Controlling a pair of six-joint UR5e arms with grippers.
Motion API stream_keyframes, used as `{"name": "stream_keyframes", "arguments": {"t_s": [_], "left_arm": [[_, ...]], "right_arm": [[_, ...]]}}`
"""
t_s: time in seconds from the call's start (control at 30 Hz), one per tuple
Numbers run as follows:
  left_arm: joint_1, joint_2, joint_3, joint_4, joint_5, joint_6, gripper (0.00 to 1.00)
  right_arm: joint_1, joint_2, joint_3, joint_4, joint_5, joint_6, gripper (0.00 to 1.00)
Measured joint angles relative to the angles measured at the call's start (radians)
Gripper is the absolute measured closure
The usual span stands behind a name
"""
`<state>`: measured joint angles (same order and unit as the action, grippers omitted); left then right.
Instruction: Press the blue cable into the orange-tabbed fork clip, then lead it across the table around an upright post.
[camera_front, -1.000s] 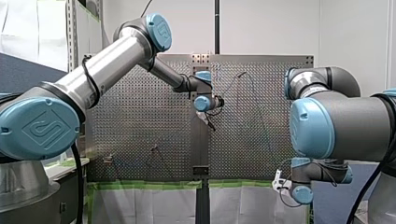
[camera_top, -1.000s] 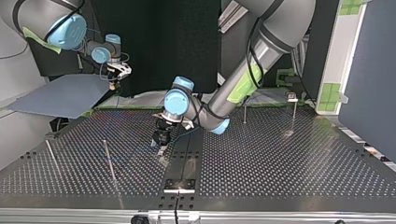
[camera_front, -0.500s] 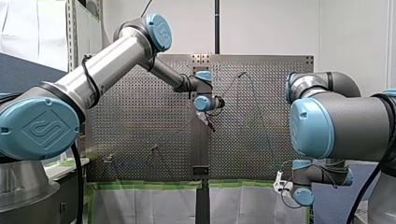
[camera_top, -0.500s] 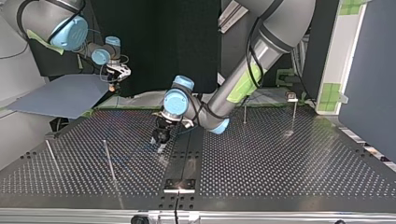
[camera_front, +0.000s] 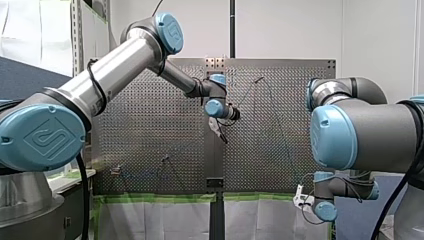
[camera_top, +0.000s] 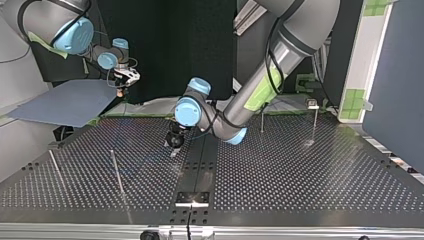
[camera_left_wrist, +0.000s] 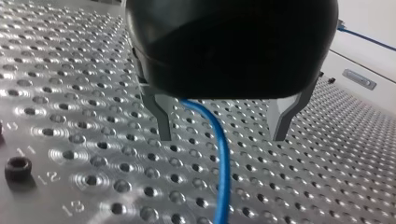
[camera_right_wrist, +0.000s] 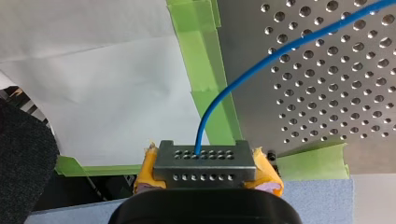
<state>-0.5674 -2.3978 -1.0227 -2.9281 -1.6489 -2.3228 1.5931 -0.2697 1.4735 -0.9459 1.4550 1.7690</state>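
Step in hand: leading the thin blue cable (camera_left_wrist: 220, 158) across the perforated metal table (camera_top: 300, 170). The pressing-in looks finished, since in the front view a faint blue line leaves the small fork clip (camera_front: 116, 171) at the table's 8 o'clock. The clip is too small to confirm this or to show an orange tab.
Cable's place: between the fingers of my left arm's black metal-fingered gripper (camera_left_wrist: 222, 137), and clamped in my right arm's yellow-padded gripper (camera_right_wrist: 205, 163).
Left tool: spread wide, cable loose in the gap, not pinched; it hovers just above the table's middle.
Right tool: closed on the cable, off the table's edge at the top view's 10 o'clock.
Posts: in the top view a thin upright metal post (camera_top: 116, 170) stands at 8 o'clock from the left gripper; a second post (camera_top: 262, 120) stands at 3 o'clock, farther off.
Next move: probably the left gripper must close on the cable and carry it toward 8 o'clock round the near post. It should stay low so the cable catches the shank, while the right gripper yields slack.
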Motion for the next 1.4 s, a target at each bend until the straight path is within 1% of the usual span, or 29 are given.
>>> {"name": "stream_keyframes", "arguments": {"t_s": [0.13,0.2,0.27,0.4,0.5,0.67,0.87,1.03,1.13,1.27,1.4], "left_arm": [[0.000,0.001,0.000,-0.040,0.001,-0.026,0.00],[0.000,0.004,0.000,-0.063,0.001,-0.027,0.00],[0.000,0.008,0.000,-0.084,0.000,-0.017,0.00],[0.004,0.018,0.000,-0.132,-0.002,0.021,0.00],[0.006,0.028,0.000,-0.163,-0.002,0.036,0.00],[0.007,0.043,0.000,-0.210,-0.001,0.041,0.00],[0.008,0.047,0.000,-0.277,0.009,0.041,0.00],[0.012,0.047,0.000,-0.332,0.048,0.038,0.00],[0.017,0.047,0.000,-0.357,0.076,0.028,0.00],[0.023,0.053,0.000,-0.368,0.115,0.016,0.00],[0.033,0.080,0.000,-0.370,0.162,0.007,0.00]], "right_arm": [[-0.001,0.000,0.000,0.003,-0.003,0.000,1.00],[-0.001,0.000,0.000,0.003,-0.005,0.000,1.00],[-0.002,0.000,0.000,0.004,-0.006,0.000,1.00],[-0.002,0.001,0.000,0.002,-0.010,0.002,1.00],[-0.002,0.002,0.000,0.001,-0.015,0.003,1.00],[-0.003,0.012,0.000,-0.003,-0.020,0.005,1.00],[-0.004,0.019,0.000,-0.005,-0.022,0.005,1.00],[-0.005,0.020,0.000,-0.003,-0.023,0.005,1.00],[-0.006,0.020,0.000,-0.002,-0.023,0.005,1.00],[-0.006,0.021,0.000,0.000,-0.024,0.005,1.00],[-0.006,0.021,0.000,0.001,-0.026,0.005,1.00]]}}
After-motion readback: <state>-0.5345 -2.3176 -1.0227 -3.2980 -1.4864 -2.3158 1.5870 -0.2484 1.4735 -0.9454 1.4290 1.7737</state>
